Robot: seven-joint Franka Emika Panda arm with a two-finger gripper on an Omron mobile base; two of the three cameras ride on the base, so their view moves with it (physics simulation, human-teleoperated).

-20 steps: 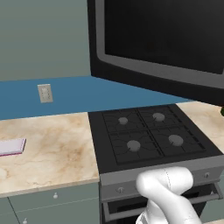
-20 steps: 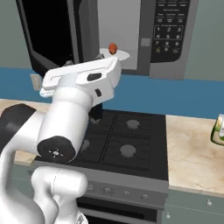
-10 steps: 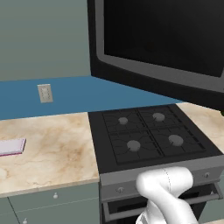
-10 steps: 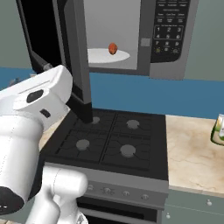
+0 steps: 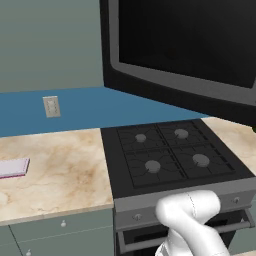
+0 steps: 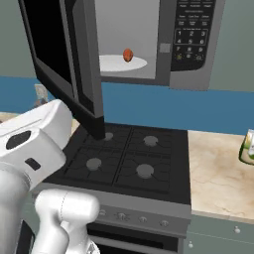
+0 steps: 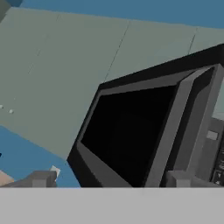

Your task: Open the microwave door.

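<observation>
The microwave door (image 5: 180, 55) is a large black panel with a grey-framed dark window, and it stands swung wide open over the stove. In the right base view the microwave door (image 6: 54, 54) hangs out to the left of the microwave (image 6: 193, 44). The lit cavity holds a white plate (image 6: 121, 63) with a small red item (image 6: 128, 54) on it. My gripper (image 7: 111, 181) is open with nothing between its fingertips (image 7: 41, 179). It faces the microwave door (image 7: 127, 131) from some distance and does not touch it.
A black four-burner stove (image 5: 170, 155) sits under the microwave, with a grey oven door and bar handle (image 5: 235, 227) below. Marble counter lies on both sides. A pink pad (image 5: 12, 167) lies at the left and a jar (image 6: 248, 146) at the right. A wall outlet (image 5: 51, 106) is on the blue backsplash.
My arm has dropped down and to the left, away from the microwave door. The door stays wide open.
</observation>
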